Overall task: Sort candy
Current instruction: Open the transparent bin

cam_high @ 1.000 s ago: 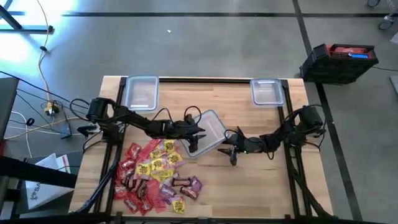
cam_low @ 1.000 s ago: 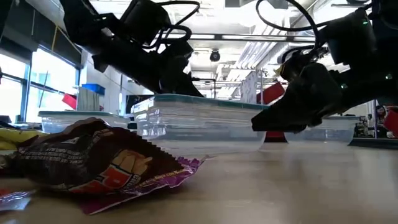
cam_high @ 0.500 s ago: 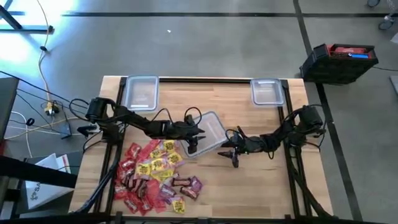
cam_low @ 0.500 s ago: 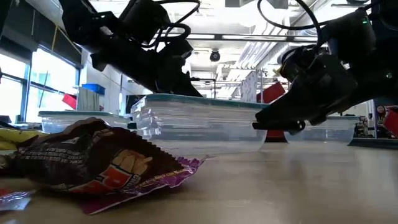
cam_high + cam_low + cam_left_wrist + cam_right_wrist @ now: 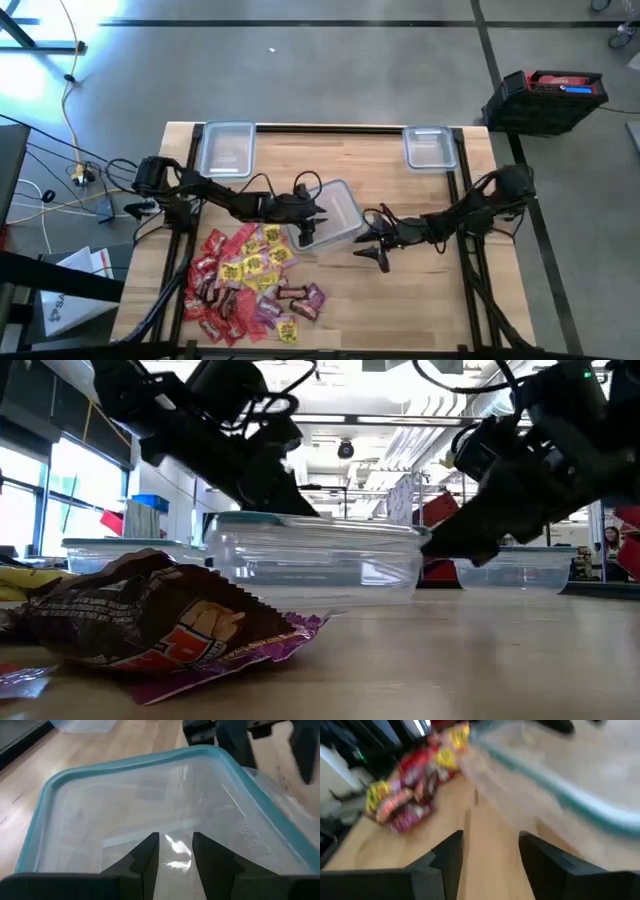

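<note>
Up close, the left gripper (image 5: 174, 851) shows its two dark fingers set a narrow gap apart over the teal-rimmed lid (image 5: 150, 795) of a clear container; whether they pinch its near edge cannot be told from that wrist view or any other. From above, this left gripper (image 5: 308, 226) sits at the container's (image 5: 335, 212) candy-side edge in the middle of the wooden table (image 5: 420, 300), a detail the wrist camera cannot place. The right gripper (image 5: 375, 250) lies just beside the container's other side, and its own wrist view shows the fingers (image 5: 449, 851) spread apart with bare wood between them, holding nothing. Only that view and the overhead one show the candy (image 5: 248, 272) as a whole heap of red, yellow, purple-pink and brown packets, on the table's front left. At table height just one brown wrapper (image 5: 150, 620) fills the foreground, the container (image 5: 315, 555) behind it. Two more clear containers (image 5: 225, 148) (image 5: 430, 146) stand at the far edge.
</note>
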You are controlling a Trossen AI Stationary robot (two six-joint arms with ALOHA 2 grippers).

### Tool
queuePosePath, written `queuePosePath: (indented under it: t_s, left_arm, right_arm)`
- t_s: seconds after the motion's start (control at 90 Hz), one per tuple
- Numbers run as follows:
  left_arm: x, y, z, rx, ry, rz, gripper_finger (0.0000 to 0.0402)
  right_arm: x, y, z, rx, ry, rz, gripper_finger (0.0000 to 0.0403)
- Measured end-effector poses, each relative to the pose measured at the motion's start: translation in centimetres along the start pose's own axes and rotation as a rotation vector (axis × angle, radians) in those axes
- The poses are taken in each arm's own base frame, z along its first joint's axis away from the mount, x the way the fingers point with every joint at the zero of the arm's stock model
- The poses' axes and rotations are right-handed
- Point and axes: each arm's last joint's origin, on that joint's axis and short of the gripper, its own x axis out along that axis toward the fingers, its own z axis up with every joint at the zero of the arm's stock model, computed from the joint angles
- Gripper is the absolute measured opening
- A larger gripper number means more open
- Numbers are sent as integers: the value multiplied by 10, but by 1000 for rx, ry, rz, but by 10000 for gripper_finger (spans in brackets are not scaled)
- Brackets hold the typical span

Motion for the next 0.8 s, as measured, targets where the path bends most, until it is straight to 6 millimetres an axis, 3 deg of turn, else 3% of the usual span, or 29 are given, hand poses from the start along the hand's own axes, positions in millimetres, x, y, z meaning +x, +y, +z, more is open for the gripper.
queuePosePath:
  t_s: [0.144,0.367,0.478,0.644,0.8]
  left_arm:
    - [-42,6,32,25,-63,-2,106]
    - [-94,24,23,1,174,249,106]
    - [-99,29,1,-67,293,332,105]
    - [-90,30,-32,-108,398,368,106]
    - [-81,27,-45,-142,450,345,105]
  right_arm:
    - [-15,6,25,-39,116,-122,162]
    - [-13,19,70,-153,-16,-233,162]
    - [3,17,79,-162,-44,-277,162]
    - [39,7,77,-100,-96,-283,162]
    - [68,1,80,-75,-148,-287,162]
